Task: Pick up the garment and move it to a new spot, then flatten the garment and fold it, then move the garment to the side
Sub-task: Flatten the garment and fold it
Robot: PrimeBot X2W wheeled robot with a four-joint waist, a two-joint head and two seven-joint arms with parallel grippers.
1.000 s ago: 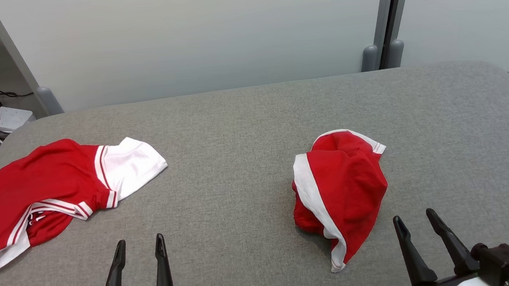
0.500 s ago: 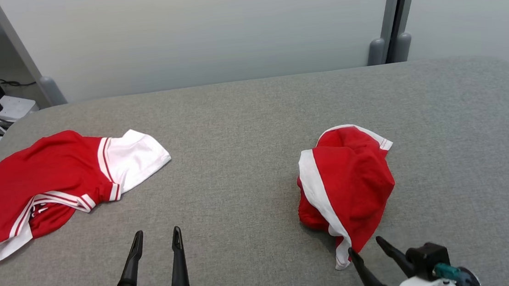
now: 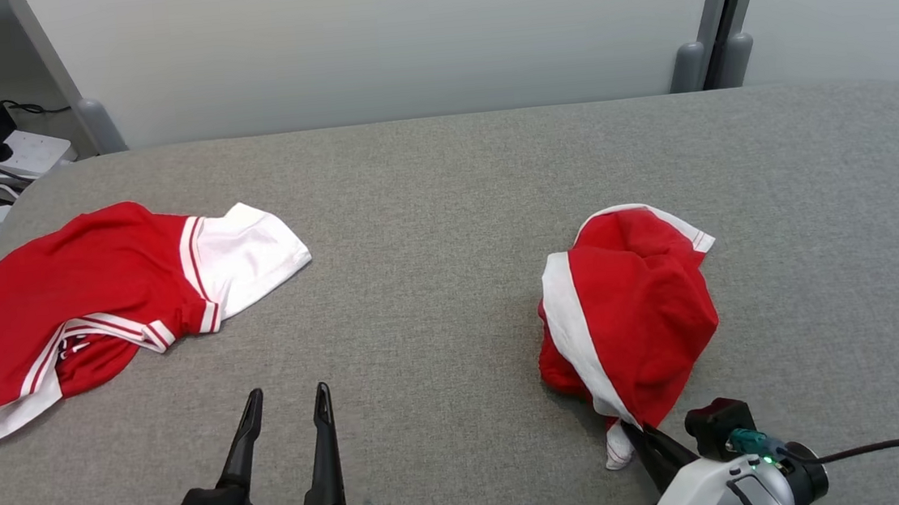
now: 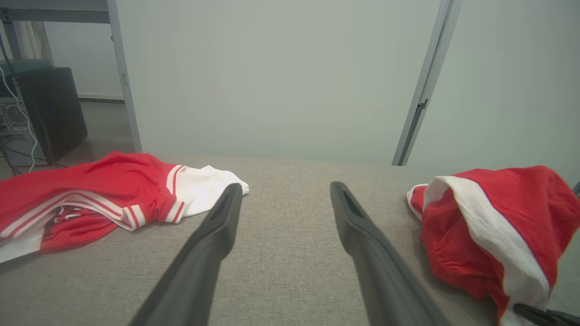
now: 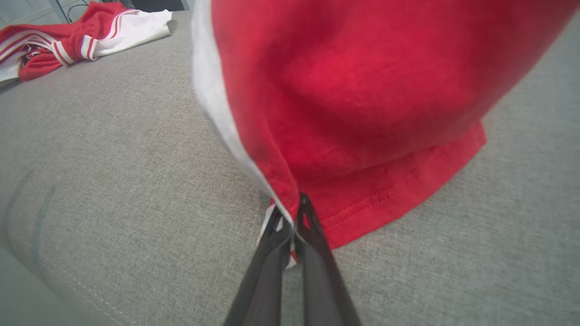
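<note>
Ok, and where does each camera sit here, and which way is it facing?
Head view: on the head, facing forward and down onto the grey table; left gripper and right gripper rise from the bottom edge.
Left wrist view: low over the table, facing the far wall along its own open fingers.
Right wrist view: close to the table, facing the crumpled garment, its own fingers pinched on the garment's corner.
Shared: all three views show the crumpled garment and the spread garment.
</note>
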